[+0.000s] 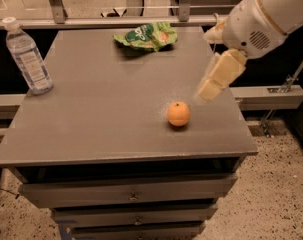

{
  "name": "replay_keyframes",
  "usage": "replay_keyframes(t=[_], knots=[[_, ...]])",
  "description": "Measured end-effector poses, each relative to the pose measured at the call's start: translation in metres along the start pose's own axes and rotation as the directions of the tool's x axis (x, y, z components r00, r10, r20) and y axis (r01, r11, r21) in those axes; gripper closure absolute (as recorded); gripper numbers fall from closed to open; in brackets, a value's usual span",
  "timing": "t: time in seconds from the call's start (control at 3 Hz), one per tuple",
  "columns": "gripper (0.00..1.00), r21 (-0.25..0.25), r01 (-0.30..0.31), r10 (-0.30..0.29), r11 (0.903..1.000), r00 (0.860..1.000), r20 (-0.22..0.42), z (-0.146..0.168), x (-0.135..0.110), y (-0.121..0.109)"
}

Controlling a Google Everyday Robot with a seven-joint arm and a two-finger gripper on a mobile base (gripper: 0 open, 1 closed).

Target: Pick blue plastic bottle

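The blue plastic bottle (27,56) stands upright at the far left edge of the grey table (106,114). It is clear and bluish, with a white cap and a pale label. My gripper (217,74) hangs from the white arm (266,19) over the right side of the table, just above and to the right of an orange. It is far to the right of the bottle and holds nothing that I can see.
An orange (178,114) lies right of the table's middle. A crumpled green snack bag (146,35) lies at the back edge. A metal rail (116,21) runs behind the table. Drawers (131,194) sit below the tabletop.
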State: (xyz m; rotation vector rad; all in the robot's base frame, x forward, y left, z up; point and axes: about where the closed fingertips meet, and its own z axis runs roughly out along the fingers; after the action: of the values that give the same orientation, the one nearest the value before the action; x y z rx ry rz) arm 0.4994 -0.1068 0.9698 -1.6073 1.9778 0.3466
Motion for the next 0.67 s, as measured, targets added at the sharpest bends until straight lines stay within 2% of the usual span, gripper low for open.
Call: replay_keyframes(t=[0.33,0.67], knots=[[0.00,-0.060,-0.003,0.015,0.9982,0.980,0.198,0.0397,-0.0612,-0.0056],[0.00,-0.060,-0.003,0.014,0.9982,0.980,0.196,0.0397,-0.0610,-0.0054]])
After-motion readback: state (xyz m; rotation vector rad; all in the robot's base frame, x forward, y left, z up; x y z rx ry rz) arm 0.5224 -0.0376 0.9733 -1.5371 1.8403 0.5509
